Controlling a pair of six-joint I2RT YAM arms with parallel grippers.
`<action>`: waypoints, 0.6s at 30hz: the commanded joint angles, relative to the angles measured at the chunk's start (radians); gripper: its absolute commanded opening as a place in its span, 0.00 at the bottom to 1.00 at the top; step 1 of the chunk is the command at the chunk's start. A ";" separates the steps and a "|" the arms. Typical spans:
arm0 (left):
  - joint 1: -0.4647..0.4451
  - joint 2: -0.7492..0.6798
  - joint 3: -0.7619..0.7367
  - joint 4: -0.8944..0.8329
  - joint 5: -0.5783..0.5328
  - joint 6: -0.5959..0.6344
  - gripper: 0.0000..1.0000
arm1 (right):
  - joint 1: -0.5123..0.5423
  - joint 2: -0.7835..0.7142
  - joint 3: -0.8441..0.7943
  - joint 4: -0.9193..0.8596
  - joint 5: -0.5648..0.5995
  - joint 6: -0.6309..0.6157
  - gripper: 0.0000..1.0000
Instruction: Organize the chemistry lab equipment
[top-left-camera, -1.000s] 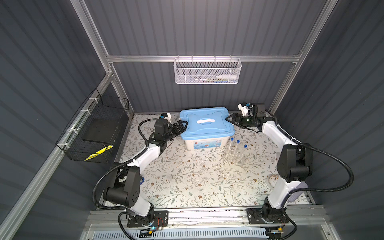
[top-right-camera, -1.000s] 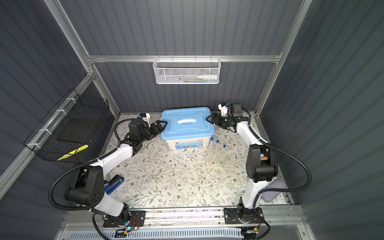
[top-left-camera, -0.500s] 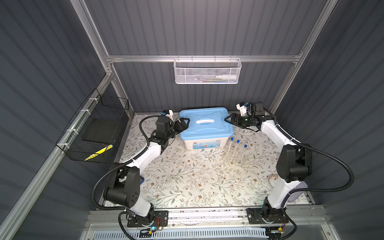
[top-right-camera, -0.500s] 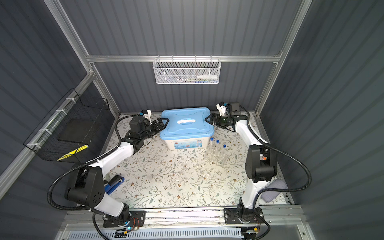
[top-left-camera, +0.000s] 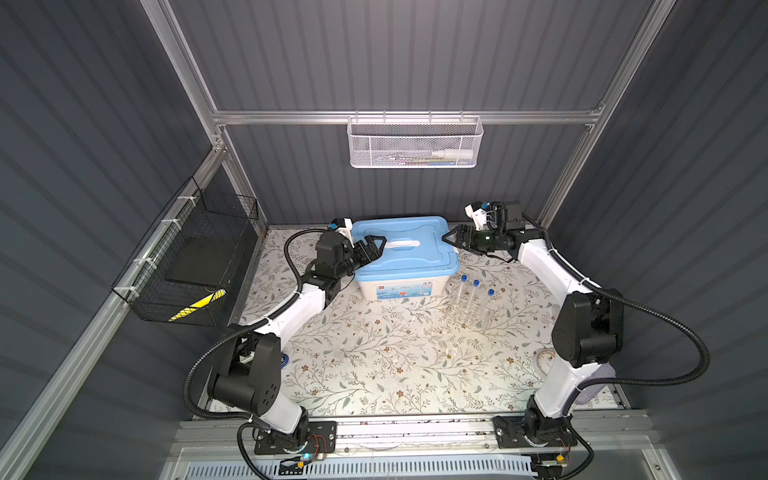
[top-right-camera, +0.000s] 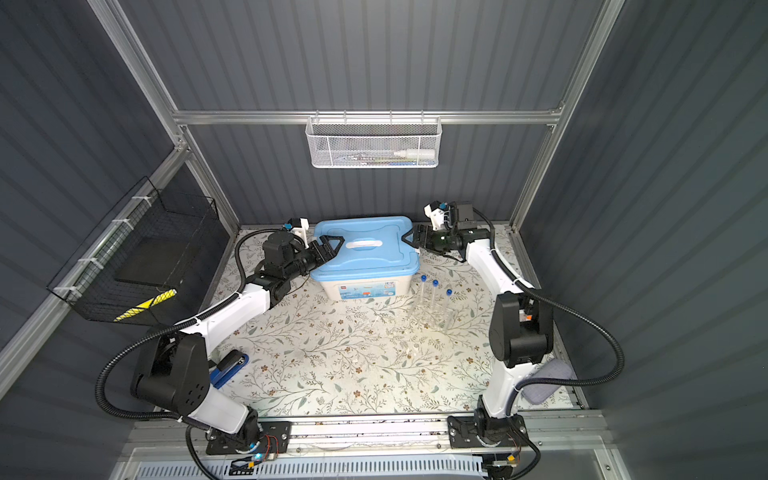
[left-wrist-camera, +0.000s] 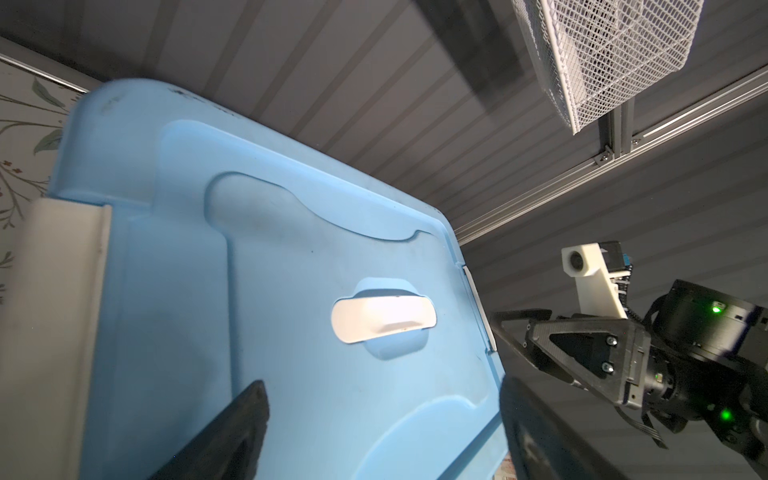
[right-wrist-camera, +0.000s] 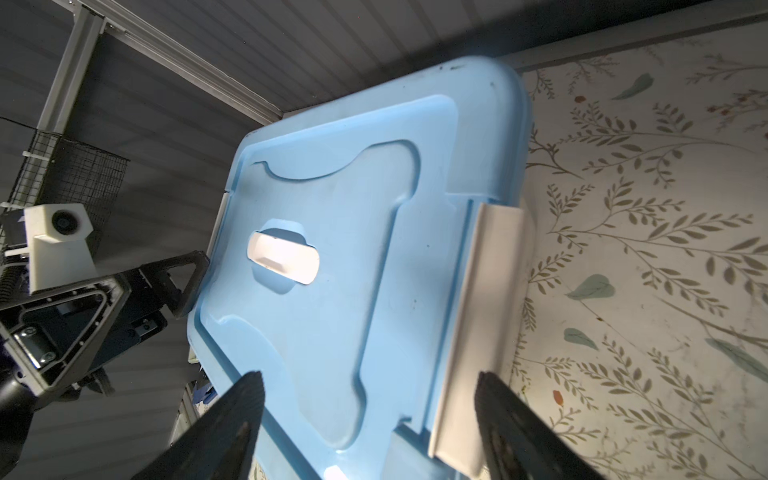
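A white box with a blue lid (top-left-camera: 405, 249) stands at the back middle of the table. My left gripper (top-left-camera: 379, 246) is open over the lid's left edge. In the left wrist view its jaws (left-wrist-camera: 384, 415) are spread above the blue lid (left-wrist-camera: 291, 270), holding nothing. My right gripper (top-left-camera: 446, 240) is open at the lid's right edge. Its jaws (right-wrist-camera: 370, 395) straddle the edge near the white latch (right-wrist-camera: 478, 332). Right of the box, three blue-capped test tubes (top-left-camera: 476, 291) stand in the clear tube rack (top-left-camera: 467, 318). Small clear glass vessels (top-right-camera: 376, 322) lie faintly on the mat.
A white mesh basket (top-left-camera: 415, 143) hangs on the back wall and a black wire basket (top-left-camera: 195, 266) on the left wall. A blue-black stapler (top-right-camera: 230, 365) lies by the left arm's base. A greyish pad (top-right-camera: 548, 380) sits behind the right arm.
My left gripper has moved right, from beside the box to over the lid's left edge. The right gripper is still at the lid's right edge.
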 joint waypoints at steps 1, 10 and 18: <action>-0.001 -0.054 0.023 -0.103 -0.061 0.073 0.92 | 0.006 -0.026 0.021 -0.002 -0.022 -0.007 0.82; 0.056 -0.178 -0.002 -0.260 -0.189 0.166 1.00 | -0.001 -0.043 -0.005 -0.014 0.017 -0.010 0.83; 0.077 -0.081 0.016 -0.280 -0.170 0.174 0.99 | -0.018 -0.071 -0.041 0.016 0.054 -0.008 0.87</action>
